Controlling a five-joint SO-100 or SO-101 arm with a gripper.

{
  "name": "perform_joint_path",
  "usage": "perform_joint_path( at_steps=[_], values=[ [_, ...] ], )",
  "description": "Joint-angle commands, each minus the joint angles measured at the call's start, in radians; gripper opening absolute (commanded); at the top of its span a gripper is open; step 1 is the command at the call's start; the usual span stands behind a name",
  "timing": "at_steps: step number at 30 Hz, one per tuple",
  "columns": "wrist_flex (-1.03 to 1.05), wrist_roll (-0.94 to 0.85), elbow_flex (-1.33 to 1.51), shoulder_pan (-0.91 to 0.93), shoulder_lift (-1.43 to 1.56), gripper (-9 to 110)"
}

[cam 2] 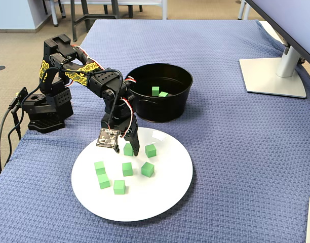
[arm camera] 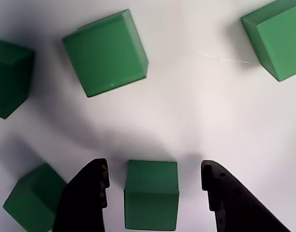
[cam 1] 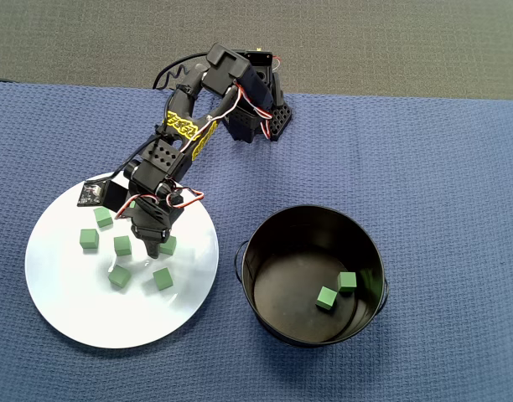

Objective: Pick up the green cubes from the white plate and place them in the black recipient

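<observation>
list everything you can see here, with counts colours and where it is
green cubes on plate: seven, green, scattered on the white plate; one sits between the tool's fingers
green cubes in pot: two, green, on the pot's floor
white plate: one, white, on the cloth to the left of the pot in the overhead view
black pot: one, glossy black, on the cloth beside the plate
table cloth: one, blue, covering the table
monitor stand: one, silver-white, right edge of the fixed view
arm: one, black with yellow tape, base on the cloth, bent over the plate
tool: one, black, open, down at the plate around a cube
</observation>
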Motion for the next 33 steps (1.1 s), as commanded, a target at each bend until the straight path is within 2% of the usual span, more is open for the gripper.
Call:
perform_joint_path(
  at_steps=[1, 16, 20, 26, 33],
  values=[
    [-0.012, 0.018, -0.061, -0.031, 0.012, 14],
    [-0.040, 0.025, -0.026, -0.071, 0.017, 12],
    [-0.048, 0.026, -0.015, -0.071, 0.023, 0],
    [-0.049, 0.020, -0.006, -0.061, 0.041, 0],
    [-0.034, 0.110, 0.115, -0.006, 0.393, 0]
  ],
)
